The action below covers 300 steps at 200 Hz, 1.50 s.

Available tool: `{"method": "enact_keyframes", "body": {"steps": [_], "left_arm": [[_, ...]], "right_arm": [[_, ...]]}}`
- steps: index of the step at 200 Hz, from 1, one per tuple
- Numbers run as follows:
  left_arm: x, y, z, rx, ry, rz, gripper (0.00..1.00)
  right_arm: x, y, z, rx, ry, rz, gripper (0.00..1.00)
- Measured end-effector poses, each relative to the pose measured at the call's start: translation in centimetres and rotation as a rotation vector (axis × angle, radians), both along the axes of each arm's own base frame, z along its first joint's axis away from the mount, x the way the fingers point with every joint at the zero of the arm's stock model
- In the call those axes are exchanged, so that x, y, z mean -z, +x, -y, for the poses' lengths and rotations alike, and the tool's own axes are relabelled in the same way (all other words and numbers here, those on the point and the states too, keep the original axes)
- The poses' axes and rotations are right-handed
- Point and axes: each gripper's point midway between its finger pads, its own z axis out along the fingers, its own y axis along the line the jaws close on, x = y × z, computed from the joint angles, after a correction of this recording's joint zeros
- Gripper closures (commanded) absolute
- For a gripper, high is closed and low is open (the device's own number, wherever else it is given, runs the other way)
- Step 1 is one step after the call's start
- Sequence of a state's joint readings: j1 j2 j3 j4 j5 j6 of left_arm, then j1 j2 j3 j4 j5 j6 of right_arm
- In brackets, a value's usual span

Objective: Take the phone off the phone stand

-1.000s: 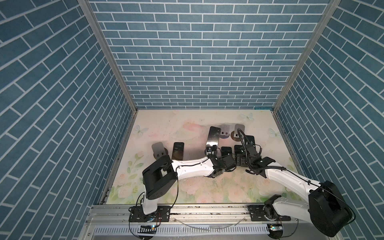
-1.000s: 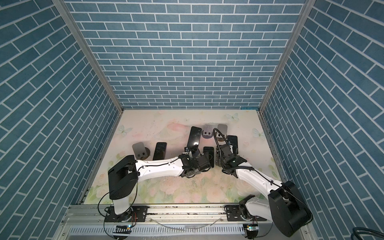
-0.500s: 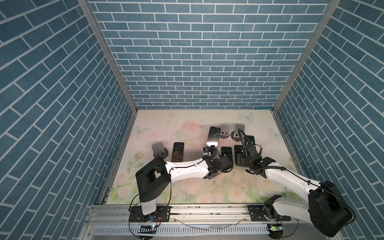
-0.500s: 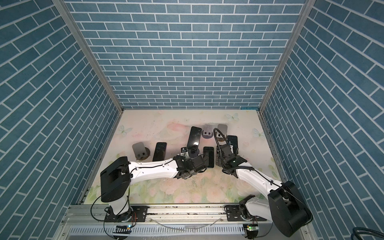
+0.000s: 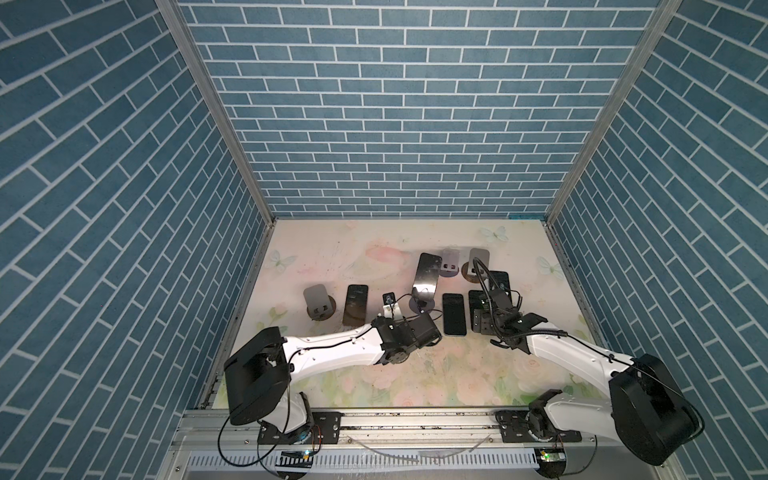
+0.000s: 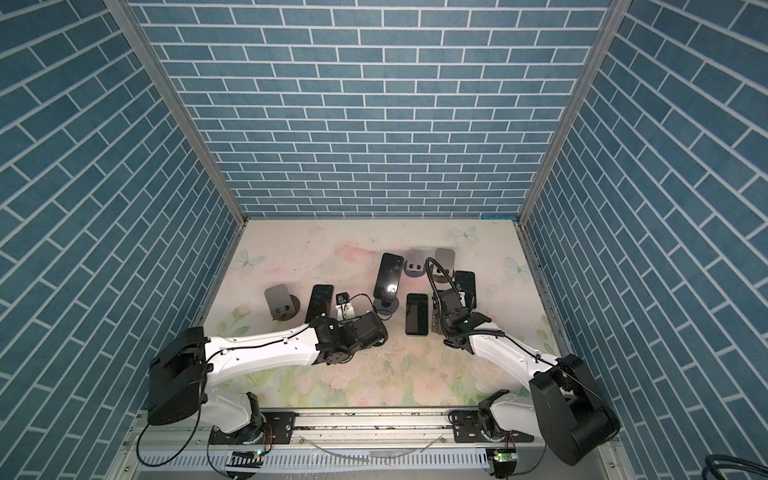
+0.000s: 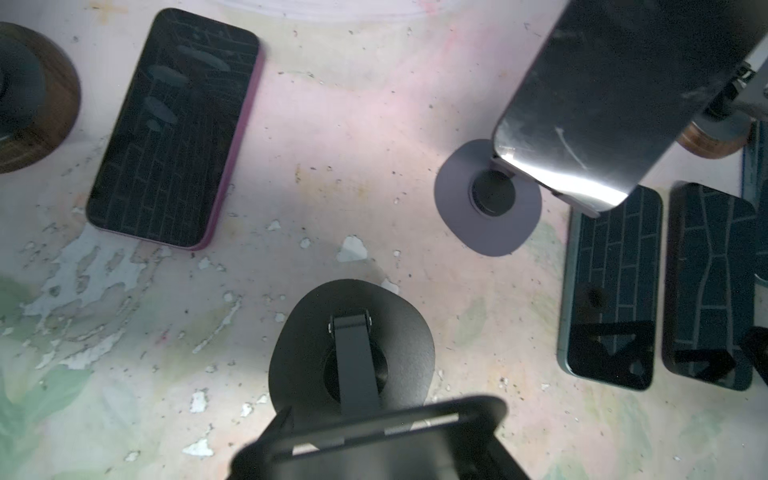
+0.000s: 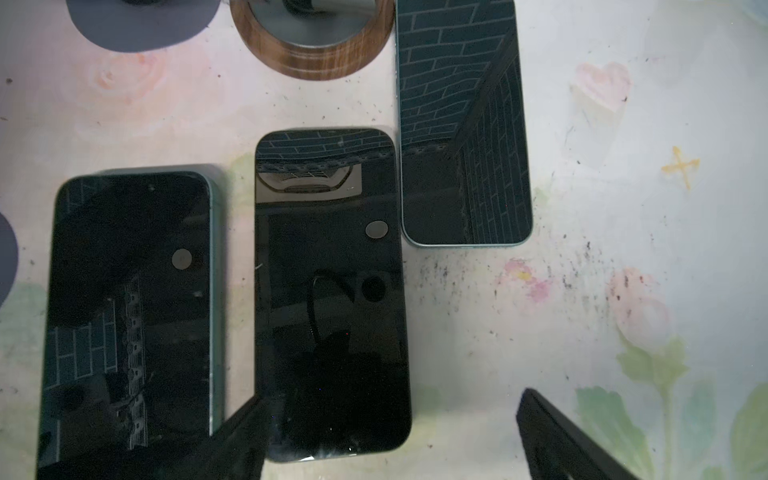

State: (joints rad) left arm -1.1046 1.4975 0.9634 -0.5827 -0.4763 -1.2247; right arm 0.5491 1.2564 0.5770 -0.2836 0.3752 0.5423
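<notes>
**Item:** phone [image 5: 427,274], dark, glass side up. I found it propped on its stand [image 5: 420,306] near the middle of the table [image 5: 332,257] in both top views. It leaned back, its long axis running up the frame and tipping a little right at the top. It was not yet lifted off.

**Nearest tool:** left gripper [image 5: 428,330], just below the stand's round foot in a top view, so the phone lay straight up-frame from it. Its fingers were about half open. In the left wrist view a black stand [image 7: 351,332] filled the lower edge and hid them, so I could not tell whether they clamped it.

**Second tool:** right gripper [image 8: 390,399], fingers spread wide and holding nothing, poised over a flat phone [image 8: 332,291]. The task's phone lay up and left of it, farther off.

**Judgement:** the left arm had the shorter reach.
</notes>
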Motion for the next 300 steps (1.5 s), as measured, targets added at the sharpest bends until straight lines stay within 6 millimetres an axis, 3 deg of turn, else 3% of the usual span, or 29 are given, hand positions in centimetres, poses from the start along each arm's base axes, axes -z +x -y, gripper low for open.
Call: {"method": "enact_keyframes", "body": {"steps": [38, 91, 142, 182, 226, 300], "left_arm": [[-1.6, 2.1, -1.7, 0.018, -0.001, 0.041, 0.45], [-3.4, 5.7, -3.7, 0.065, 0.018, 0.051, 0.45], [-4.2, 10.4, -3.7, 0.139, -0.010, 0.040, 0.45], [-3.5, 14.0, -2.2, 0.193, -0.027, -0.004, 0.44], [-1.4, 17.8, -1.7, 0.196, -0.034, -0.058, 0.44], [2.0, 20.2, -1.3, 0.188, -0.010, -0.149, 0.41]], "right_arm": [[0.3, 0.4, -0.4, -0.005, -0.001, -0.020, 0.07], [-1.7, 2.0, -1.4, -0.006, 0.025, 0.019, 0.07], [-2.3, 2.2, -1.6, -0.005, 0.026, 0.021, 0.07], [-2.7, 2.3, -1.6, -0.003, 0.025, 0.022, 0.07], [-3.1, 2.4, -1.4, 0.000, 0.010, 0.017, 0.06], [-3.7, 3.5, -1.8, 0.003, -0.006, 0.018, 0.06]]}}
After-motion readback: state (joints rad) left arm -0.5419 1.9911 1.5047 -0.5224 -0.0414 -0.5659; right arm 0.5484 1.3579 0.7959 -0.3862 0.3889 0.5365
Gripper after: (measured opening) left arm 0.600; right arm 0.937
